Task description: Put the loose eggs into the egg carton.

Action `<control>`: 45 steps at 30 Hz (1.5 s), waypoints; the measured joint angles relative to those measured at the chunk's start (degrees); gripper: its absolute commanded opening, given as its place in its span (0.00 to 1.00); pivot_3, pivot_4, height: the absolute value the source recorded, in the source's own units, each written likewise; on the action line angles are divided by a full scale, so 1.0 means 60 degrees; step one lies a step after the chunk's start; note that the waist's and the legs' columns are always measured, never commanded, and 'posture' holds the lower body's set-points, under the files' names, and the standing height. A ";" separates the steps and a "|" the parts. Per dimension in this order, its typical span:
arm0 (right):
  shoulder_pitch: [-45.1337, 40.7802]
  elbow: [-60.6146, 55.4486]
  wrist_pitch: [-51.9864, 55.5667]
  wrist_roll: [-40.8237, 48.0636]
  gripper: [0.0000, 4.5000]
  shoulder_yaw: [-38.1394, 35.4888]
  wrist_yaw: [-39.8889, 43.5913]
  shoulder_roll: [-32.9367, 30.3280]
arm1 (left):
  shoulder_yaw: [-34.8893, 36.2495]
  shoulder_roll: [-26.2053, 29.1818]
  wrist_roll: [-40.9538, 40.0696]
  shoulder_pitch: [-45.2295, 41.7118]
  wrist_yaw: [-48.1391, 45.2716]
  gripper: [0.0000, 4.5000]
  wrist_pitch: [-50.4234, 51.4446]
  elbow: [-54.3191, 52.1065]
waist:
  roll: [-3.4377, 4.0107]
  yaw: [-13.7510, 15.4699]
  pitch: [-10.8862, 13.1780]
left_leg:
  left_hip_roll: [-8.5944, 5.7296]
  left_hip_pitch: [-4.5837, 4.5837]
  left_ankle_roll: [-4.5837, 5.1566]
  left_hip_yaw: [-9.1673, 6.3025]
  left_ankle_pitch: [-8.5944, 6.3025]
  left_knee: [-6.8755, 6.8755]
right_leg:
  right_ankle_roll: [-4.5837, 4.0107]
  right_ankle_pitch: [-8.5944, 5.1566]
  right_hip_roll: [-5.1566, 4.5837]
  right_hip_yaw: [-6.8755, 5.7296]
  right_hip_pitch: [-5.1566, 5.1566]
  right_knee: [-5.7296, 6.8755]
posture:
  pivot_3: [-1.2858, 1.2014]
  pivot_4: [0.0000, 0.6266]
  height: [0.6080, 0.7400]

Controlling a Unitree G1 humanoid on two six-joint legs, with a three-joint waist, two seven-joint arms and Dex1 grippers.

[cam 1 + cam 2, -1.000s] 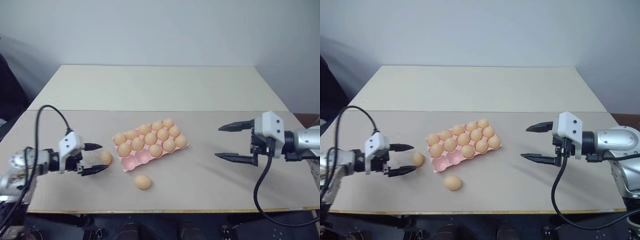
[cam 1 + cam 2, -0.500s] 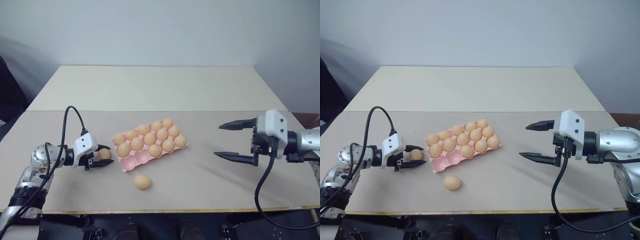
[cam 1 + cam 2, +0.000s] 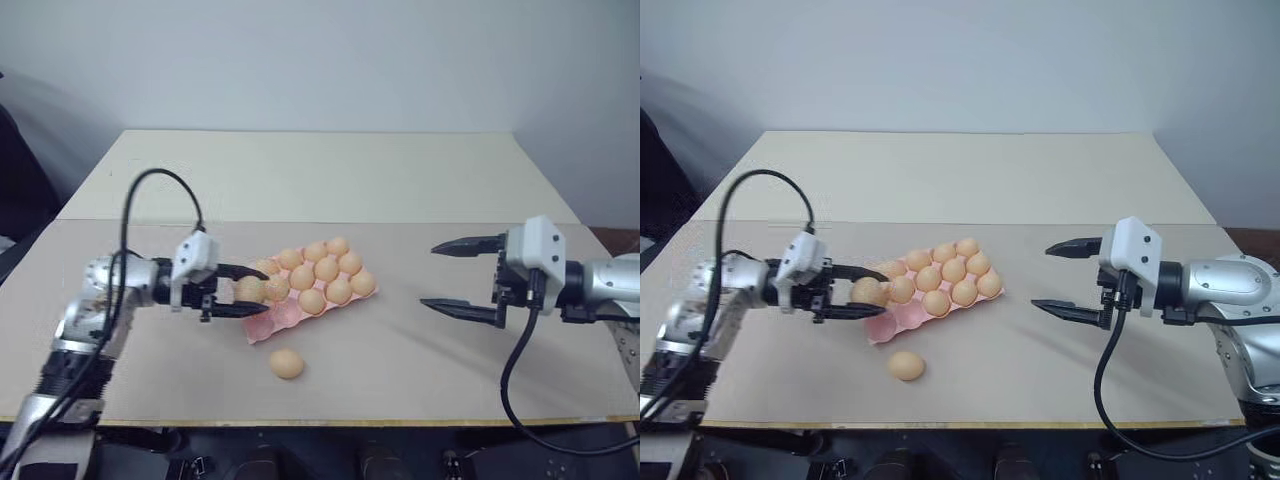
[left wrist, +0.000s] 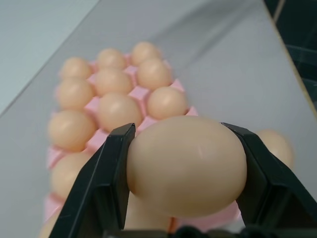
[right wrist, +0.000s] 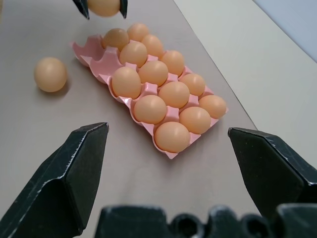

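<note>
Over the carton's (image 3: 300, 318) near-left corner, the left gripper (image 3: 245, 291) clamps an egg (image 4: 187, 165).
Its arm reaches in level from the left; a second loose egg (image 3: 286, 363) lies on the table (image 3: 400, 360) just in front of the carton, and the right gripper (image 3: 455, 277) hangs wide open, well apart to the right.

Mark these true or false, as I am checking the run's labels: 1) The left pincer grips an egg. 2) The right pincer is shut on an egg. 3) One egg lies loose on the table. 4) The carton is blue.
1) True: the left pincer is shut on an egg, held over the near end of the egg carton.
2) False: the right pincer is open and holds nothing.
3) True: one loose egg lies on the table in front of the carton.
4) False: the carton is pink.
</note>
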 measured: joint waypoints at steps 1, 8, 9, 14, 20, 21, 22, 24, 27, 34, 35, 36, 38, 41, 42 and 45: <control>-0.0014 0.0000 -0.0010 -0.0012 1.00 0.0036 -0.0014 0.0010 | -0.0171 -0.0205 0.0168 -0.0113 0.0045 0.55 -0.0158 0.0040 | 0.0000 0.0015 0.0000 | 0.0000 0.0004 0.0000 -0.0001 0.0000 0.0002 | 0.0000 0.0000 0.0000 0.0000 0.0004 0.0001 | 0.52 0.24 1.00; -0.0068 0.0002 -0.0039 -0.0142 1.00 0.0142 -0.0146 0.0070 | -0.1255 -0.0884 0.1133 -0.0862 0.0007 0.76 -0.0760 0.0661 | 0.0000 0.0055 0.0000 | -0.0004 0.0003 0.0002 -0.0001 0.0000 0.0001 | 0.0000 0.0000 0.0000 0.0004 0.0002 -0.0005 | 0.52 0.24 1.00; -0.0066 0.0001 -0.0039 -0.0148 1.00 0.0142 -0.0160 0.0070 | -0.1295 -0.0883 0.1219 -0.0887 0.0015 0.81 -0.0793 0.0705 | 0.0000 0.0055 0.0000 | -0.0004 0.0003 0.0002 -0.0001 0.0000 0.0001 | 0.0000 0.0000 0.0001 0.0004 0.0002 -0.0004 | 0.52 0.24 1.00; 0.0054 -0.0028 -0.0038 -0.0152 1.00 0.0138 -0.0235 0.0094 | -0.1419 -0.1113 0.1787 -0.1074 0.0417 1.00 -0.1209 0.1089 | 0.0000 0.0106 0.0000 | -0.0005 0.0005 0.0002 -0.0002 0.0001 0.0008 | 0.0002 0.0001 -0.0001 0.0002 0.0011 -0.0003 | 0.52 0.24 1.00; 0.0133 -0.0050 -0.0033 -0.0130 1.00 0.0112 -0.0300 0.0103 | -0.0984 -0.1112 0.1386 -0.1141 0.0627 1.00 -0.0751 0.0902 | 0.0000 0.0083 0.0000 | -0.0004 0.0001 0.0003 -0.0004 0.0000 0.0006 | 0.0002 0.0000 0.0000 0.0002 0.0004 -0.0003 | 0.52 0.24 1.00; 0.0133 -0.0058 -0.0031 -0.0116 1.00 0.0111 -0.0302 0.0113 | -0.0806 -0.0994 0.1184 -0.1091 0.0629 1.00 -0.0576 0.0772 | 0.0000 0.0056 0.0000 | -0.0004 0.0000 0.0003 -0.0004 0.0000 0.0005 | 0.0002 0.0000 0.0000 0.0003 0.0000 0.0000 | 0.52 0.24 1.00; 0.0138 -0.0068 -0.0026 -0.0075 1.00 0.0109 -0.0309 0.0122 | -0.0476 -0.0728 0.0919 -0.1003 0.0632 1.00 -0.0315 0.0610 | 0.0000 0.0015 0.0000 | -0.0002 0.0002 0.0003 -0.0004 0.0000 0.0004 | 0.0002 0.0001 0.0002 0.0004 0.0000 0.0001 | 0.52 0.24 1.00; 0.0141 -0.0081 -0.0008 -0.0014 1.00 0.0102 -0.0350 0.0150 | 0.0188 -0.0136 0.0507 -0.0776 0.0607 1.00 0.0086 0.0380 | 0.0000 -0.0057 0.0000 | -0.0001 0.0007 0.0003 -0.0006 0.0000 0.0000 | 0.0002 0.0000 0.0002 0.0004 0.0001 0.0004 | 0.52 0.24 1.00; 0.0146 -0.0073 0.0027 0.0045 1.00 0.0101 -0.0391 0.0199 | 0.1215 0.0909 -0.0056 -0.0023 0.0400 1.00 0.0554 0.0196 | 0.0000 -0.0178 0.0000 | 0.0000 0.0010 0.0003 -0.0007 0.0000 -0.0001 | 0.0002 0.0000 0.0000 0.0003 0.0003 0.0004 | 0.52 0.24 1.00; 0.0601 0.0105 0.0198 0.0401 1.00 -0.0249 -0.0172 0.0116 | 0.3677 0.2439 -0.1652 0.2324 -0.0570 1.00 0.1389 -0.0911 | -0.0001 -0.0104 0.0002 | 0.0003 0.0003 0.0003 -0.0001 0.0000 -0.0009 | 0.0004 -0.0002 -0.0009 -0.0005 0.0001 -0.0012 | 0.52 0.24 1.00; 0.0688 0.0131 0.0205 0.0415 1.00 -0.0315 -0.0110 0.0047 | 0.3905 0.2557 -0.1743 0.2608 -0.0701 1.00 0.1425 -0.1041 | 0.0000 -0.0097 0.0002 | 0.0003 0.0003 0.0003 0.0002 0.0000 -0.0009 | 0.0004 -0.0002 -0.0009 -0.0004 0.0003 -0.0014 | 0.52 0.24 1.00; 0.0804 0.0163 0.0212 0.0430 1.00 -0.0391 0.0015 -0.0060 | 0.4224 0.2725 -0.1868 0.3039 -0.0881 1.00 0.1455 -0.1247 | 0.0000 -0.0104 0.0002 | 0.0004 0.0005 0.0003 0.0003 0.0000 -0.0008 | 0.0003 -0.0002 -0.0009 -0.0004 0.0003 -0.0013 | 0.52 0.24 1.00; 0.0907 0.0187 0.0233 0.0469 1.00 -0.0510 0.0245 -0.0194 | 0.4722 0.2953 -0.1984 0.3696 -0.1179 1.00 0.1475 -0.1522 | 0.0000 -0.0111 0.0002 | 0.0005 0.0015 0.0002 0.0005 0.0000 -0.0008 | 0.0002 -0.0003 -0.0008 -0.0004 0.0005 -0.0004 | 0.52 0.24 1.00; 0.0933 0.0171 0.0237 0.0727 1.00 -0.0568 0.0667 -0.0393 | 0.5301 0.3164 -0.2192 0.4416 -0.1499 1.00 0.1507 -0.1924 | 0.0000 -0.0123 0.0002 | 0.0009 0.0034 0.0002 0.0005 0.0000 -0.0009 | -0.0002 -0.0005 -0.0004 -0.0004 0.0019 -0.0001 | 0.52 0.24 1.00; 0.0935 0.0162 0.0238 0.0790 1.00 -0.0569 0.0776 -0.0461 | 0.5376 0.3215 -0.2233 0.4545 -0.1567 1.00 0.1516 -0.2012 | 0.0000 -0.0123 0.0002 | 0.0009 0.0035 0.0002 0.0006 0.0000 -0.0009 | -0.0001 -0.0005 -0.0004 -0.0004 0.0021 -0.0002 | 0.52 0.24 1.00; 0.0936 0.0123 0.0269 0.0880 1.00 -0.0570 0.1085 -0.0633 | 0.5554 0.3220 -0.2316 0.4614 -0.1549 1.00 0.1531 -0.2149 | 0.0000 -0.0112 0.0002 | 0.0008 0.0026 0.0002 0.0006 0.0000 -0.0010 | -0.0001 -0.0005 -0.0005 -0.0004 0.0015 -0.0006 | 0.52 0.24 1.00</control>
